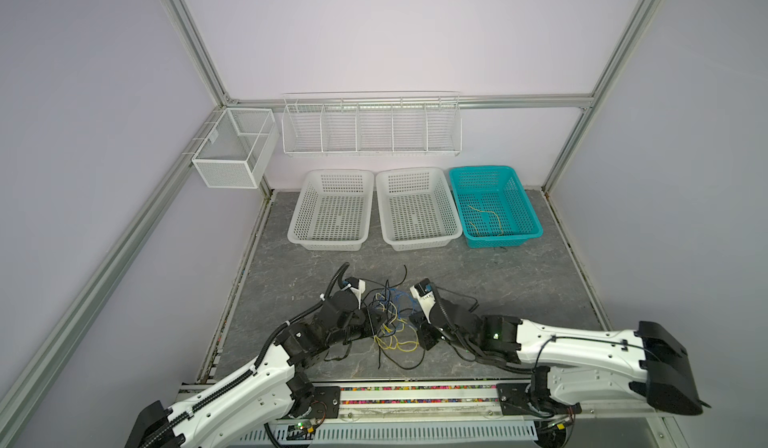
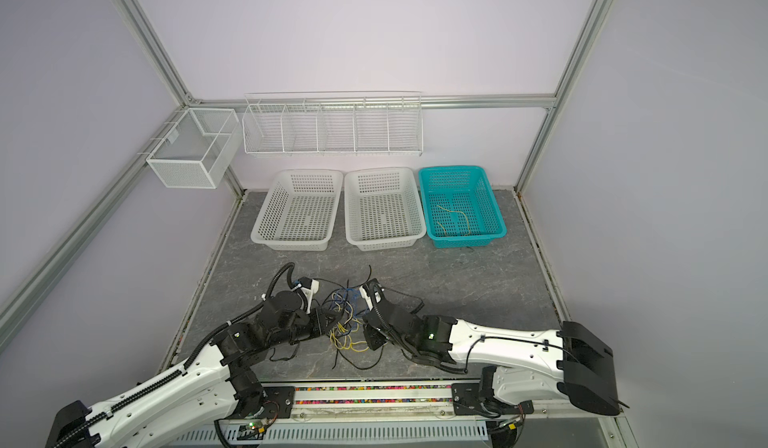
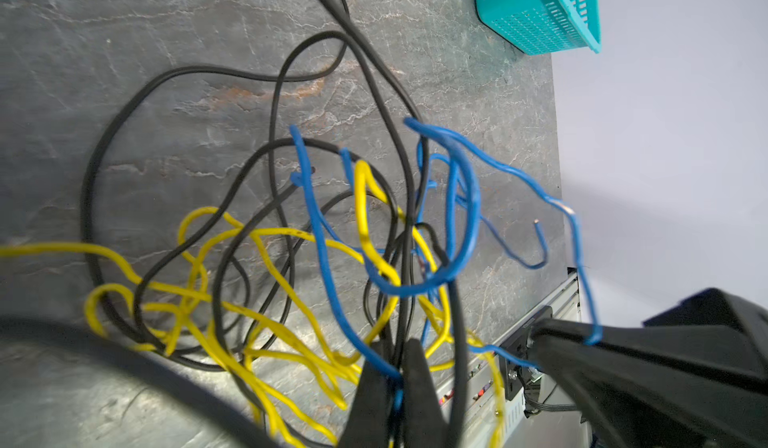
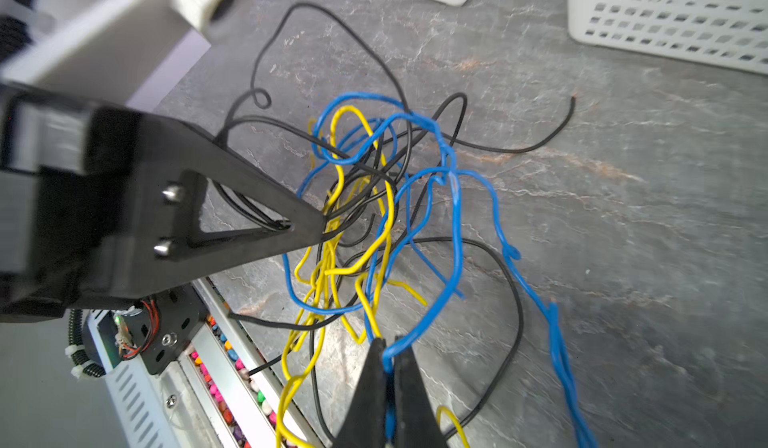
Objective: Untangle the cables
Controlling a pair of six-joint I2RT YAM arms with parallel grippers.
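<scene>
The cables [image 1: 392, 321] lie as one black, blue and yellow tangle on the grey table between my two grippers, in both top views [image 2: 347, 321]. In the left wrist view my left gripper [image 3: 397, 356] is shut on a blue strand and black strands of the tangle [image 3: 332, 238]. My right gripper [image 4: 388, 348] is shut on a blue cable [image 4: 455, 217] that rises from the heap. The left gripper [image 4: 320, 227] shows in the right wrist view with black and yellow strands at its tip. One loose yellow cable [image 1: 488, 217] lies in the teal basket [image 1: 528, 217].
Two white baskets [image 1: 332, 209] [image 1: 417, 207] stand left of the teal one at the back. A wire rack [image 1: 370, 128] and a mesh box [image 1: 235, 146] hang on the walls. A rail with coloured beads [image 1: 415, 390] runs along the front edge.
</scene>
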